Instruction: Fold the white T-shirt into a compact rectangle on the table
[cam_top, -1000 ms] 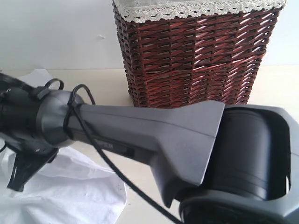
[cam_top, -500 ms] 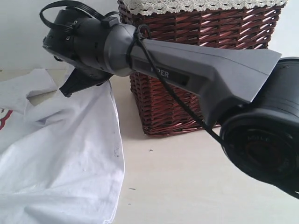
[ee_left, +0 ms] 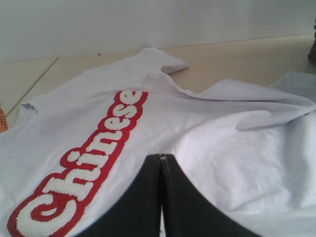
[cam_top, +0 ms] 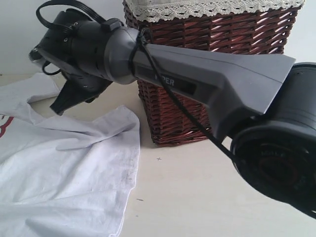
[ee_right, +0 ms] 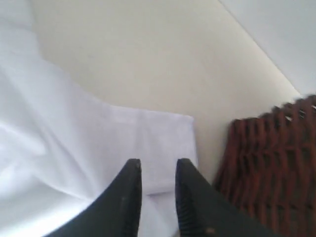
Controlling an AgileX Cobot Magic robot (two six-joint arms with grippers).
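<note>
Cream matte table fills the scene, with a brown wicker basket with lace-trimmed lining standing at the back. The right arm reaches across in front of it.

The white T-shirt lies spread on the table left of the basket, chest up and rumpled, with one corner just beside the wicker. Going by the soft folds, I'd call it light, limp cotton with no stiffness (it will likely sag and drag if lifted from one point). A pinch at a corner or along the hem edge looks like the best hold, since the cloth lies thin and flat there.

The right gripper hangs over a squared-off flap of the shirt, jaws apart with nothing between them. The left gripper sits well above the chest with its jaws pressed together, and no cloth shows between them.

Fuzzy white letters outlined in red run across the chest. Part of an orange object shows beside the shirt.
</note>
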